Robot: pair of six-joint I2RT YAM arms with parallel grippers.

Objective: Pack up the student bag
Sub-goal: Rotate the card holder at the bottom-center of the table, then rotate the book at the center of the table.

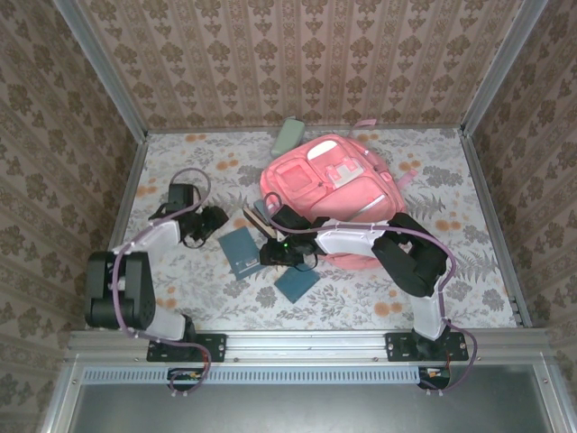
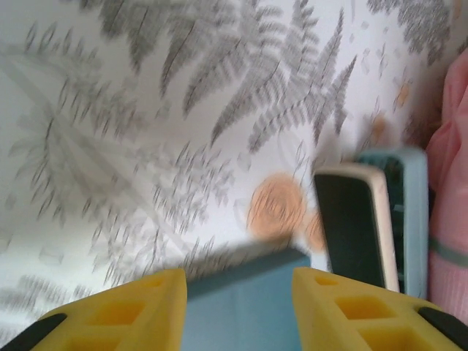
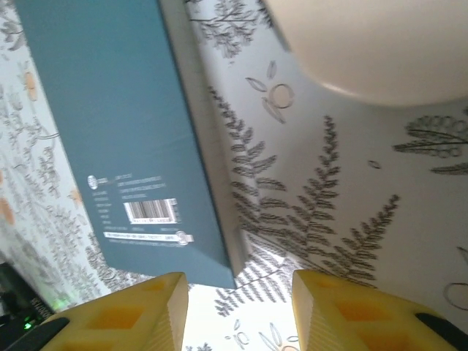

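While walls (image 1: 315, 54) show damask, a ferny table (image 1: 469, 207) bears the student bag (image 1: 311, 180).

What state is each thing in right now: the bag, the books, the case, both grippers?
student bag: lying flat, front up.
left gripper: open.
right gripper: open, empty.
left teal book: closed, flat on the table.
near teal book: closed, flat on the table.
dark-faced case by the bag: standing on edge.

Bare table (image 1: 487, 262) at near right; the student bag (image 1: 334, 180) and a teal book (image 1: 240, 253) crowd the centre
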